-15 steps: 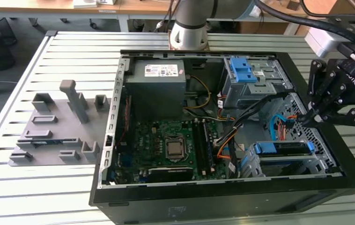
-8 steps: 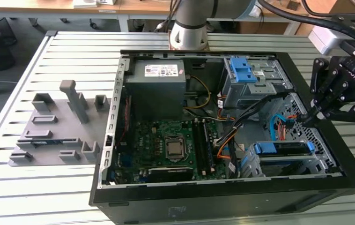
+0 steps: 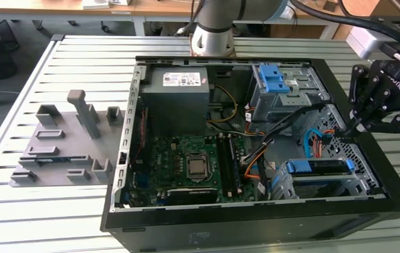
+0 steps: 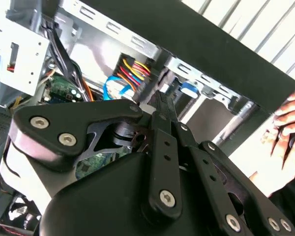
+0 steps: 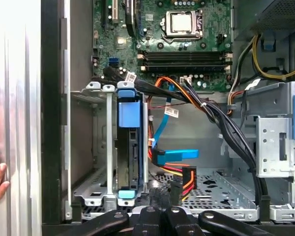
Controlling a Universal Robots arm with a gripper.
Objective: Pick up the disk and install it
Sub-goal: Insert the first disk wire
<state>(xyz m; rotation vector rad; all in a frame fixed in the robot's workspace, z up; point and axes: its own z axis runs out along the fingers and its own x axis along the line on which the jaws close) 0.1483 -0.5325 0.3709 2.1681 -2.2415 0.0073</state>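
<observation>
The disk (image 5: 128,147) is sitting edge-on in its bay, label hidden. The gripper (image 3: 359,125) is hovering over the case (image 3: 256,226), fingers pressed together, empty. A hand (image 4: 290,130) is showing, cut off.

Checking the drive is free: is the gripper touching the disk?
Apart. The exterior view shows the gripper at the rim of the case, with clear space between it and the disk seated in its bay.

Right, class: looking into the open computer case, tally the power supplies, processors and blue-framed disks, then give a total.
Power supply: 1
Processor: 1
Disk: 1
Total: 3
</observation>
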